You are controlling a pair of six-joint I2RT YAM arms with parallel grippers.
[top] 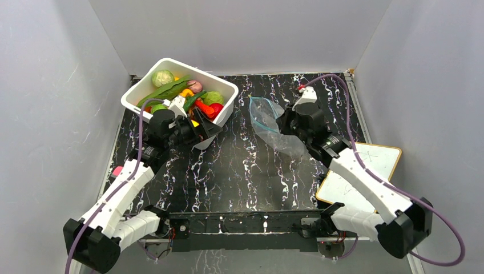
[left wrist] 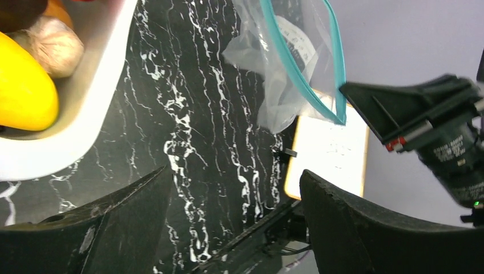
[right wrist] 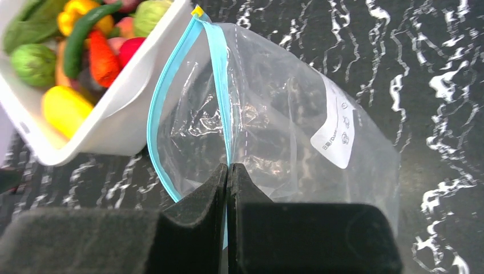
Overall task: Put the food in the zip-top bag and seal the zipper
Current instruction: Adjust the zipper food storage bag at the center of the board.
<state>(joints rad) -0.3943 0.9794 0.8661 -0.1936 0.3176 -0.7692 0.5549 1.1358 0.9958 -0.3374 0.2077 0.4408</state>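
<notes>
The food (top: 185, 94), several colourful toy fruits and vegetables, lies in a white tub (top: 225, 88) at the back left; it also shows in the right wrist view (right wrist: 85, 45). My left gripper (top: 201, 130) is open and empty at the tub's near rim; nothing lies between its fingers (left wrist: 114, 228). The clear zip-top bag (top: 268, 123) stands at the centre right with its mouth open. My right gripper (right wrist: 228, 168) is shut on the bag's light-blue zipper (right wrist: 220, 85) and holds that edge up. The bag (right wrist: 274, 125) looks empty.
A white board (top: 365, 171) lies at the right, partly off the black marbled table (top: 240, 171). A small pink piece (top: 117, 170) sits at the table's left edge. Grey walls enclose the back and both sides.
</notes>
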